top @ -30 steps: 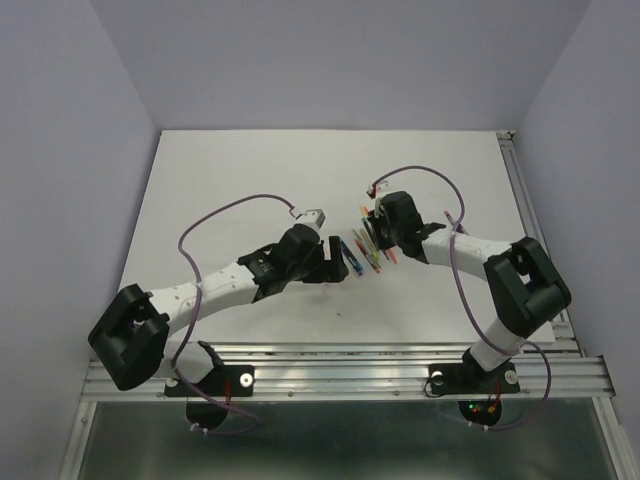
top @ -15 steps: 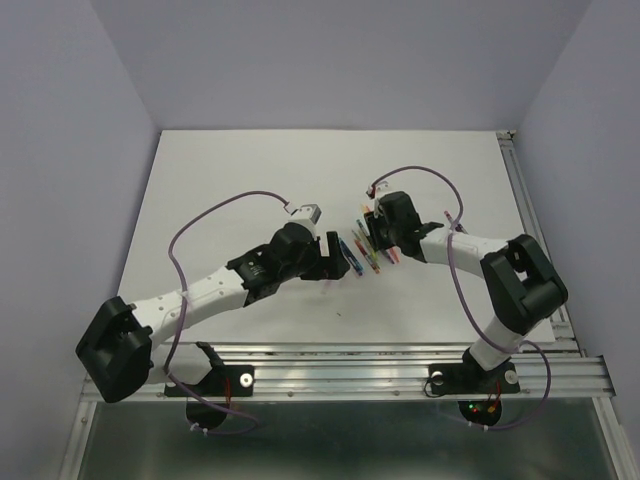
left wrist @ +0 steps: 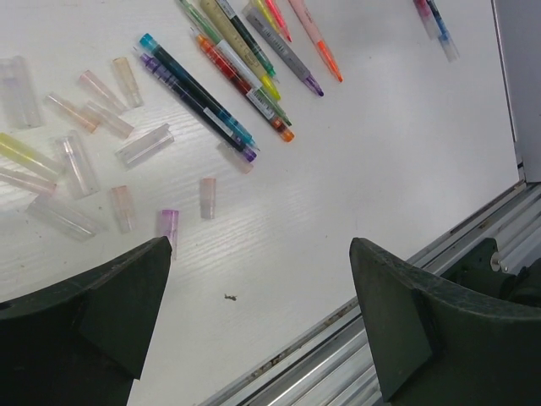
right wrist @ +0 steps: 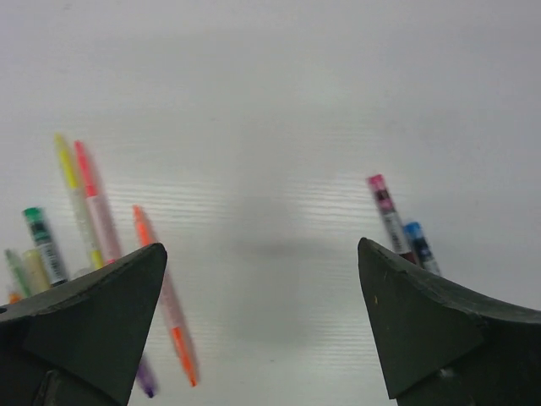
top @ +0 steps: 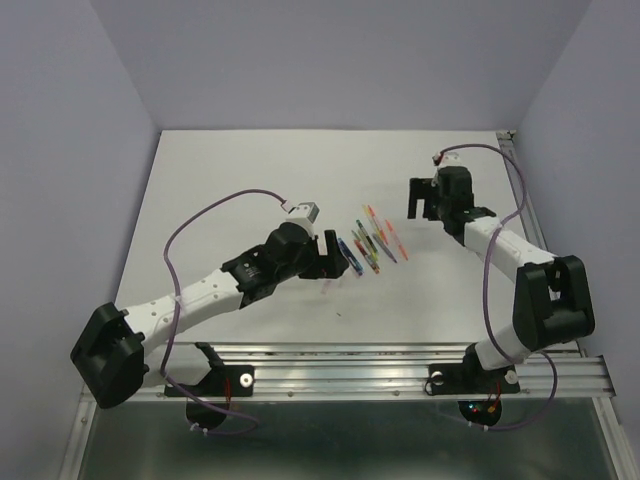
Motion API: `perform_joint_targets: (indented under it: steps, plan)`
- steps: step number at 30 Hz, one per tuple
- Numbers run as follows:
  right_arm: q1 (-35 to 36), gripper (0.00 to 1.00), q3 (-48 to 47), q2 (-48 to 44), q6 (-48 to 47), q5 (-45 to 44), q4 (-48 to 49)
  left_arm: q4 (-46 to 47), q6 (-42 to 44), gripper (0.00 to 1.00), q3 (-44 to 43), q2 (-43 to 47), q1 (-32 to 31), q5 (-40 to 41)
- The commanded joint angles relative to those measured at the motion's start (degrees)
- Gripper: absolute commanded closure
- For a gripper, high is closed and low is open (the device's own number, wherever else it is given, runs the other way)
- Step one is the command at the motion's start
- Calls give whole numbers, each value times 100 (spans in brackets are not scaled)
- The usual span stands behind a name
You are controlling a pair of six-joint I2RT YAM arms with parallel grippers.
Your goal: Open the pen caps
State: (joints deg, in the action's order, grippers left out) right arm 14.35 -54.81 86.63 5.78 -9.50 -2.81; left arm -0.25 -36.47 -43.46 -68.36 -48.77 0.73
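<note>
Pens (top: 372, 243) lie fanned diagonally, left gripper (top: 338, 258) just beside them, right gripper (top: 418, 197) further off. Both are wide open and empty. I honestly can't tell which ones are capped.

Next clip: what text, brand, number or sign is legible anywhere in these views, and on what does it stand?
No text can be read in any view.
Some pens carry small label patches on their barrels, too small and blurred to read.
The pen caps and the table show no lettering.
</note>
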Motion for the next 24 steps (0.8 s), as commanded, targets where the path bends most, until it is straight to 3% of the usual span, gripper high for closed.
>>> perform_joint_targets:
  steps: [1,16,24]
  plan:
    - [-992,0,-381,195,-165,570,-439,166,157,1,110,200,-27,129]
    - [-1576,1,-1858,1778,-956,1071,-1643,254,307,1,163,165,-1,164]
    - [-1690,12,-1859,2121,-1026,1222,-1662,254,342,1,172,165,26,190]
